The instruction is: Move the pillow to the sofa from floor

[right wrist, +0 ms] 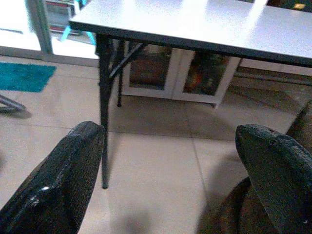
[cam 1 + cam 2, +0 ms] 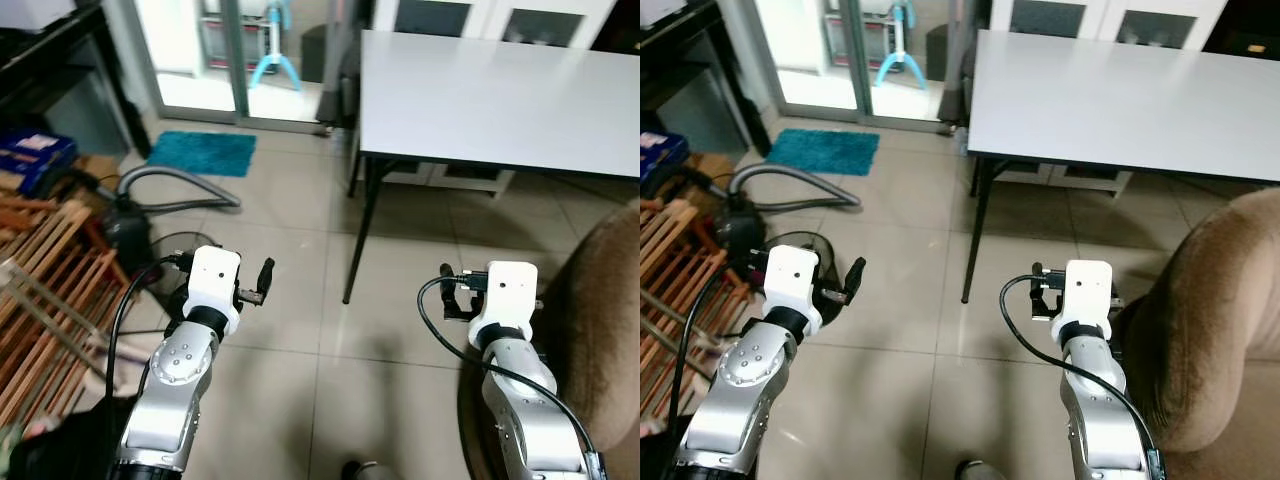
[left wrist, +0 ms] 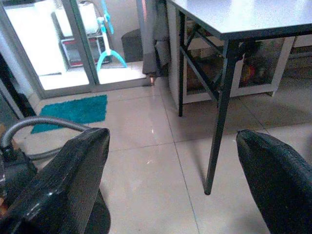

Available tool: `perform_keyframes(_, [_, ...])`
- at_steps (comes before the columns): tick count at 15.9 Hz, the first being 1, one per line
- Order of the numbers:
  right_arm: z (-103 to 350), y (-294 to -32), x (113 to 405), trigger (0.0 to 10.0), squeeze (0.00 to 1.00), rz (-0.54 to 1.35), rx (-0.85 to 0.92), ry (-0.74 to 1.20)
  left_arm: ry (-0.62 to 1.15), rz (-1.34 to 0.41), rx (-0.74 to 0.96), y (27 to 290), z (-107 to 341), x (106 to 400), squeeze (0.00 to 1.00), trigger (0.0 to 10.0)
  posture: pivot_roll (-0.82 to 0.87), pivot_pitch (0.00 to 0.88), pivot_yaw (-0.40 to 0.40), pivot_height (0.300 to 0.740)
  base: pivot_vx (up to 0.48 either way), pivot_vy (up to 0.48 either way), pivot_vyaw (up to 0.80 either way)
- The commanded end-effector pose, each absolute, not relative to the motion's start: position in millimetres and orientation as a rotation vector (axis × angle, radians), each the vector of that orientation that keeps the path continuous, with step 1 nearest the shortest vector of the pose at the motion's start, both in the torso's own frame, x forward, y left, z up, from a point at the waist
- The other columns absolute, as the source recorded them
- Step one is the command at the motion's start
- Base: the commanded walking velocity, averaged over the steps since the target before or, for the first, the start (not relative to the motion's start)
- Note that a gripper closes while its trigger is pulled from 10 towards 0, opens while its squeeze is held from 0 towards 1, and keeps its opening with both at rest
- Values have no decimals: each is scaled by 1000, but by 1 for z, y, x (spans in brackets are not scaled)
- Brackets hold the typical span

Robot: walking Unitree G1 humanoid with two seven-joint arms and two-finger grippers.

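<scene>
The brown sofa (image 2: 1225, 300) rises at my right, its rounded arm close beside my right forearm. Both arms are held up in front of me over bare beige floor tiles (image 2: 290, 250). My left gripper (image 3: 168, 146) is open, its two black fingers (image 3: 63, 185) wide apart with nothing between them. It faces the tiles and a black table leg (image 3: 217, 126). My right gripper (image 1: 170, 136) is open too, and between its fingers (image 1: 278, 170) I see floor, the table, a white cabinet and the sofa's edge (image 1: 234, 209).
A grey table (image 2: 500, 90) on thin black legs stands ahead and to the right. A vacuum cleaner (image 2: 125, 230) with its grey hose (image 2: 185, 185), a wooden rack (image 2: 40, 290) and a blue crate (image 2: 35, 155) crowd the left. A teal mat (image 2: 203, 152) lies before the glass door (image 2: 195, 50).
</scene>
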State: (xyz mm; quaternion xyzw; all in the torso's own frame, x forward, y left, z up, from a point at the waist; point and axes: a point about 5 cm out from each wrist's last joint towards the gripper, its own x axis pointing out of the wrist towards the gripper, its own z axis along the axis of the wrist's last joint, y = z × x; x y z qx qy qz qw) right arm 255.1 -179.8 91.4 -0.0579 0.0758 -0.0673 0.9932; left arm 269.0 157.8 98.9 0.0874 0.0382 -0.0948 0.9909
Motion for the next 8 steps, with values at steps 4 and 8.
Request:
perform_keyframes(4, [93,-182,253,10000,0,-154,-122,159,62,-183,203,160,102,271,0,10000,-49,0,1,740,0,0,-755])
perform_keyframes(8, [94,-183,254,10000,0,-162,-121,156,53,-182,215,160,102,274,0,10000,-50,4,5,740,0,0,-756])
